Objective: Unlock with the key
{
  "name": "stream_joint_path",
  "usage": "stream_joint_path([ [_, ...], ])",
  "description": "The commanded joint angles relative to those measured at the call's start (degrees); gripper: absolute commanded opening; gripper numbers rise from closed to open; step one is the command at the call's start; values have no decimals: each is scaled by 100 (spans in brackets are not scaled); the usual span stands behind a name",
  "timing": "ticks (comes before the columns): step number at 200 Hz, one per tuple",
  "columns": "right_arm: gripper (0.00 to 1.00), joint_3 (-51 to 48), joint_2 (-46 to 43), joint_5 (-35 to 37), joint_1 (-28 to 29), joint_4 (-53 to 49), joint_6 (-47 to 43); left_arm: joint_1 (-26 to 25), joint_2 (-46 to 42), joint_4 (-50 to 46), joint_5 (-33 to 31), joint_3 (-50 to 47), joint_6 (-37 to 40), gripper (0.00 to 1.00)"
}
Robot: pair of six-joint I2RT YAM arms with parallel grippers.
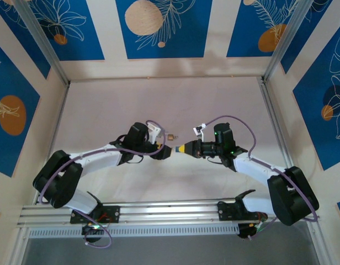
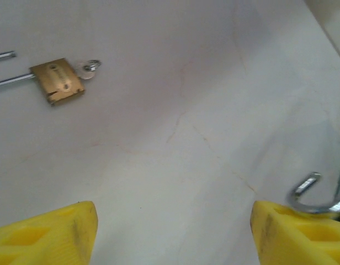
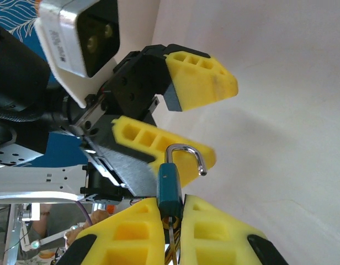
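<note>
**Met tip to tip at mid-table, with a blue padlock clamped on the right**

Counted two arms, two grippers and two padlocks.

From above, found the left gripper [image 1: 165, 150] and the right gripper [image 1: 181, 149] facing each other, nearly touching. Placed them about midway between the left and right edges of the table [image 1: 159, 105]. Saw the small brass padlock [image 1: 171, 136] lying just beyond them toward the far edge, well clear of every corner.

Learned from the right wrist view what the overhead could not give. Saw the right gripper pinched tight on a padlock [image 3: 170, 187], held by its dark blue body between yellow fingers [image 3: 206, 232]. Noted its silver open shackle [image 3: 186, 154] standing up from the body. Beyond it, saw the left gripper spread wide, with nothing between its fingers.

Gained the other padlock's detail from the left wrist view. Made out a brass body, two silver shackle rods [image 2: 12, 81] running off the left of the frame, and a small silver ring [image 2: 91, 65] at the opposite end. Caught the same open shackle just above the finger at the right of that view. Could not tell whether the two touched.
</note>
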Motion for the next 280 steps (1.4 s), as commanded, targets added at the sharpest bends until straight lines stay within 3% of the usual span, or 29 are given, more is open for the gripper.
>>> stream_joint_path([
  [1,1,-105,253,-154,143,258,150,37,-1,-77,-821,-3,79,70],
  [70,0,480,1540,415,332,76,-469,88,-1830,-821,-2831,-716,76,78],
  [98,0,766,2084,536,395,141,-631,108,-2377,-1016,-2972,-817,162,79],
  [139,0,1106,2658,764,484,-223,-894,108,-2504,-1039,-3056,-845,271,79],
  [230,1,882,2817,778,425,-525,-1089,113,-2706,-977,-3125,-870,358,80],
  [247,8,914,2809,724,370,-563,-1089,117,-2765,-1015,-3145,-855,361,81],
  [266,26,953,2751,802,290,-747,-1105,112,-2857,-1077,-3186,-807,359,87],
  [273,32,972,2717,801,239,-804,-1098,109,-2899,-1124,-3199,-773,354,90],
  [280,38,987,2689,801,175,-879,-1094,109,-2943,-1176,-3205,-741,344,100],
])
